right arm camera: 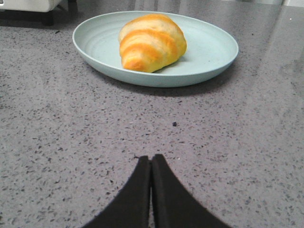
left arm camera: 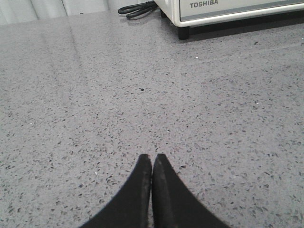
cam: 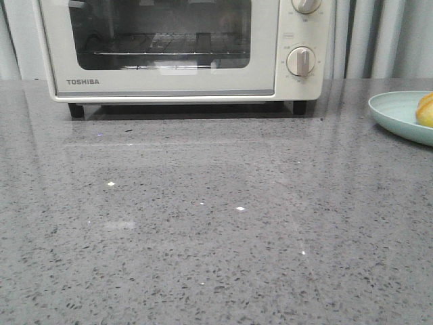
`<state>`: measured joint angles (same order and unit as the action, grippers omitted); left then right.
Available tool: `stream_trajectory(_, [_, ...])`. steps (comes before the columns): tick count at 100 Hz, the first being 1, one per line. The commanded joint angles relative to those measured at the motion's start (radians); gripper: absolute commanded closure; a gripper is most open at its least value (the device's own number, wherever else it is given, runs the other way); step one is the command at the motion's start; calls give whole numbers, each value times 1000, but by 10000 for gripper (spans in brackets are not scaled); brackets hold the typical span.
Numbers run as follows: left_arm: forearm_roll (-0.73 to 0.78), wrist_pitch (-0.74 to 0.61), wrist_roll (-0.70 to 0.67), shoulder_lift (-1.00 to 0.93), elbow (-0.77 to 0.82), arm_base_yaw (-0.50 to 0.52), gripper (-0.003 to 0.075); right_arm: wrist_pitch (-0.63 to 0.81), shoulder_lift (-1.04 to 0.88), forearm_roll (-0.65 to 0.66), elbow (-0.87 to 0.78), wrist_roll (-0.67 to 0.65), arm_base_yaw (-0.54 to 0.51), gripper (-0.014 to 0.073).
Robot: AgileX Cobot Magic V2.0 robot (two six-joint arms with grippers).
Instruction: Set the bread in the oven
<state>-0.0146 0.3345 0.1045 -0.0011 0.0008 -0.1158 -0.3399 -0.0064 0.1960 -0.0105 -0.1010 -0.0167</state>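
The bread (right arm camera: 151, 42), a golden-orange croissant roll with cream stripes, lies on a pale green plate (right arm camera: 209, 52); in the front view only its edge (cam: 426, 110) shows at the far right on the plate (cam: 396, 112). The cream-white TOSHIBA oven (cam: 169, 81) stands at the back with its glass door shut; its lower corner shows in the left wrist view (left arm camera: 228, 12). My left gripper (left arm camera: 152, 156) is shut and empty, low over the counter in front of the oven. My right gripper (right arm camera: 151, 157) is shut and empty, a short way from the plate. Neither arm shows in the front view.
The grey speckled counter (cam: 216, 223) spreads in front of the oven. A black power cord (left arm camera: 137, 8) lies coiled beside the oven. Pale curtains (cam: 379, 37) hang behind. Two dial knobs (cam: 301, 61) sit on the oven's right side.
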Motion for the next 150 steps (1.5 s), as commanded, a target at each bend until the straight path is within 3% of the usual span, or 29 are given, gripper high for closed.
stream_trajectory(1, [-11,-61,-2,-27,23,1,741,28,-21,-1,-26,5,-5,641])
stream_trajectory(73, [-11,-61,-2,-27,23,1,741,30,-21,2,-24,5,-5,641])
stream_trajectory(86, [-8,-66,-2,-27,23,1,741,107,-21,46,-24,5,-5,641])
stream_trajectory(94, [-81,-112,-2,-27,23,1,741,201,-21,46,-24,2,-5,641])
stream_trajectory(98, [-171,-172,-6,-27,23,-1,741,287,-21,19,-24,-17,-5,641])
stream_trajectory(105, [-459,-277,-15,-27,23,-1,741,448,-21,-138,-24,-95,-5,641])
stream_trajectory(111, [-605,-343,-15,-27,23,-1,741,537,-21,-252,-24,-107,-5,641])
stream_trajectory(126, [-890,-453,-15,-27,21,-1,741,480,-21,-460,-24,-105,-5,641])
stream_trajectory(138, [-924,-462,-15,-27,-6,-4,742,507,-21,-511,-8,-105,-5,641])
stream_trajectory(150, [-731,-311,40,35,-144,-25,742,432,6,-505,82,-93,-5,641])
